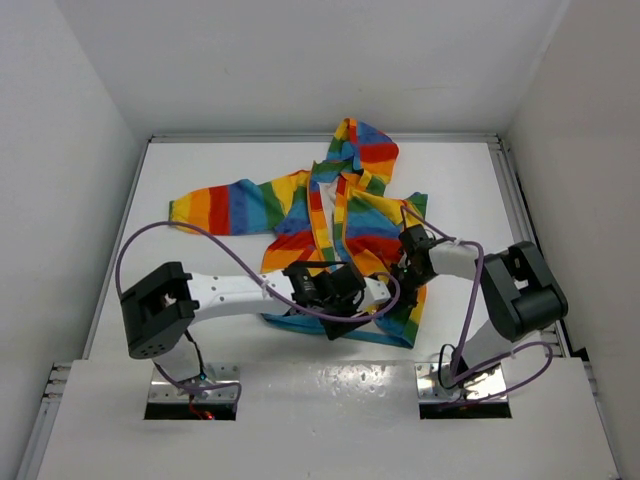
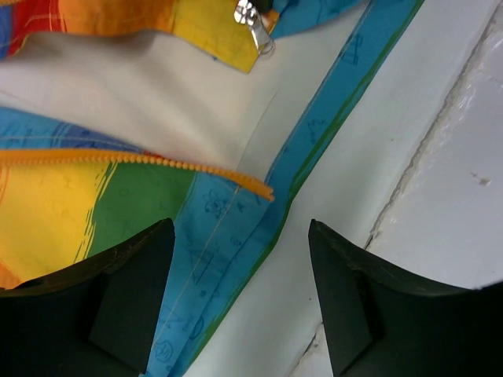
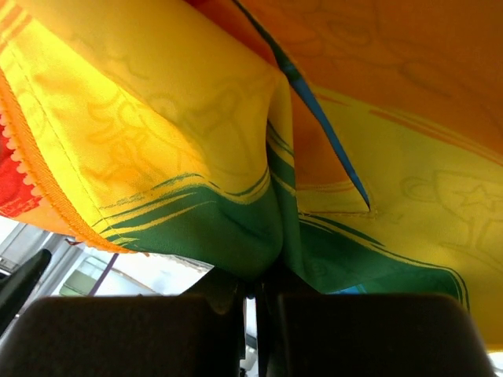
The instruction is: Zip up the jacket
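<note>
At the hem of the jacket (image 1: 290,200), my right gripper (image 3: 253,281) clenches the cloth to hold it taut while my left gripper (image 2: 240,236) hovers, jaws apart, over the zipper end (image 2: 263,191)

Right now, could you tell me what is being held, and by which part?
The right gripper pinches the rainbow-striped fabric jacket by a fold of its green stripe; the left gripper holds nothing.
</note>
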Controlling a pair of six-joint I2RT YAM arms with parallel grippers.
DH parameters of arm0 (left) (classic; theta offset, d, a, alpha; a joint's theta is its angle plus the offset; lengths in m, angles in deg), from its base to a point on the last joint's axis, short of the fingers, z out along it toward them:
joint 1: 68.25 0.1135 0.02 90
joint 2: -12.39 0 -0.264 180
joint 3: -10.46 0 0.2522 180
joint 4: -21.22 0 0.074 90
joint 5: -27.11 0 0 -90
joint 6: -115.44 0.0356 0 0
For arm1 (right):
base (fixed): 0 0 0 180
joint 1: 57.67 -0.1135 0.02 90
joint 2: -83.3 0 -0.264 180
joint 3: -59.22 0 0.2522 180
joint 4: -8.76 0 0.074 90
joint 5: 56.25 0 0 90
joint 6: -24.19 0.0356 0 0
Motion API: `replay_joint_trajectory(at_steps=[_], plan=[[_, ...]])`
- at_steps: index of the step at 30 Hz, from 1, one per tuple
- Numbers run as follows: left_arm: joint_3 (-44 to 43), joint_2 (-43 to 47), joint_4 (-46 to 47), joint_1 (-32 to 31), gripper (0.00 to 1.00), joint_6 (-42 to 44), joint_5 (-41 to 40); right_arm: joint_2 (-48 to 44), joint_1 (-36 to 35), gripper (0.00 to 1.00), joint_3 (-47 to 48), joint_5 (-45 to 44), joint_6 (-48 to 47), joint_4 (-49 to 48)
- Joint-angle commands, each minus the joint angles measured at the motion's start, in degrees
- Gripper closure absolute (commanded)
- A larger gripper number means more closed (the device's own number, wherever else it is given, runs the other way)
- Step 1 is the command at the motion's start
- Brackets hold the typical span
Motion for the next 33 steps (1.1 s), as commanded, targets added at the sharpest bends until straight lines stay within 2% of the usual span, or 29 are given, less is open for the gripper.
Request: replay_joint_trajectory(at_steps=[1, 11, 15, 16, 20, 21, 25, 33], plan=[[-2.4, -0.7, 2.7, -1.3, 0.26, -1.4, 0.2, 1.2, 0.2, 1.00, 2.7, -1.1, 0.4, 1.2], [-3.4, -7.1, 3.3, -2.3, 0.22, -2.7, -2.5, 1.3, 1.0, 1.00, 3.4, -0.6, 0.4, 2.2], [-3.4, -8.0, 3.3, -0.7, 0.28, -2.7, -4.9, 1.6, 1.0, 1.00, 3.6, -0.9, 0.0, 2.8], [-2.9, -7.3, 2.7, -0.7, 0.31, -2.7, -4.9, 1.7, 1.1, 1.00, 3.8, -0.9, -0.2, 3.0], [-1.7, -3.9, 0.7, 1.7, 0.53, 0.9, -4.9, 1.2, 1.1, 1.00, 3.7, -1.4, -0.8, 3.8], [-0.4, -3.0, 0.2, 2.6, 0.66, 2.3, -4.0, 1.2, 1.2, 1.00, 3.6, -1.8, -1.0, 4.3], [1.4, 2.4, -2.3, 5.1, 0.99, 6.9, -6.4, -0.3, 1.6, 1.00, 2.8, -2.4, -1.8, 4.3], [3.5, 15.4, -7.8, 8.3, 1.00, 18.3, -16.2, -2.2, 2.7, 1.00, 1.5, -2.3, -3.6, 4.3]])
